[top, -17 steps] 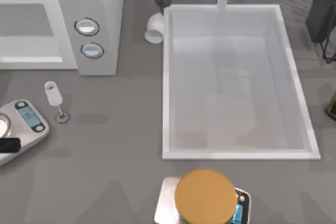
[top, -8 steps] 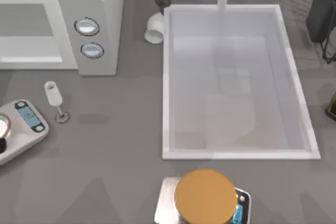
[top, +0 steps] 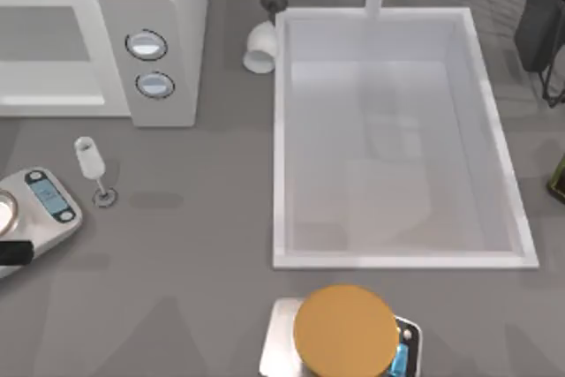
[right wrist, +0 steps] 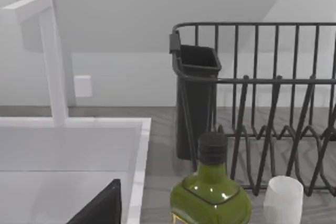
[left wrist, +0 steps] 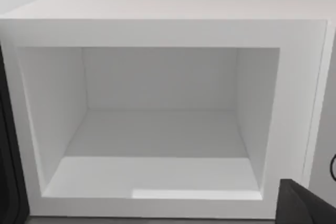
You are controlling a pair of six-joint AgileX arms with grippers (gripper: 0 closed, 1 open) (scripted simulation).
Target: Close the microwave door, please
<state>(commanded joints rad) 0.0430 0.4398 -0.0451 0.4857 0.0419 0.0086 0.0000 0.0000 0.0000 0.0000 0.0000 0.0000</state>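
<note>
Left pincer [top: 11, 252] sits low at the bench's [top: 194, 245] left edge, a dark tip just over the silver kitchen scale [top: 40, 209]; whether its fingers are open or shut I cannot tell. Ahead of it, in the left wrist view, stands the microwave [left wrist: 168, 24] with its white cavity wide open and bare, a thick pale frame all round. A dark strip at one side of that view may be the microwave door [left wrist: 8, 171] swung out edge-on, though this is not certain. From above, the microwave lies beyond the pincer, its grey panel with two round dials [top: 148, 64] on the side toward the sink [top: 278, 130]. I judge the step to be the approach: no contact with the door is yet made. Next, the pincer would need to get behind the door's free edge and sweep it toward the opening. The right arm is parked near the dish rack [right wrist: 262, 103] and a green bottle [right wrist: 210, 198].
</note>
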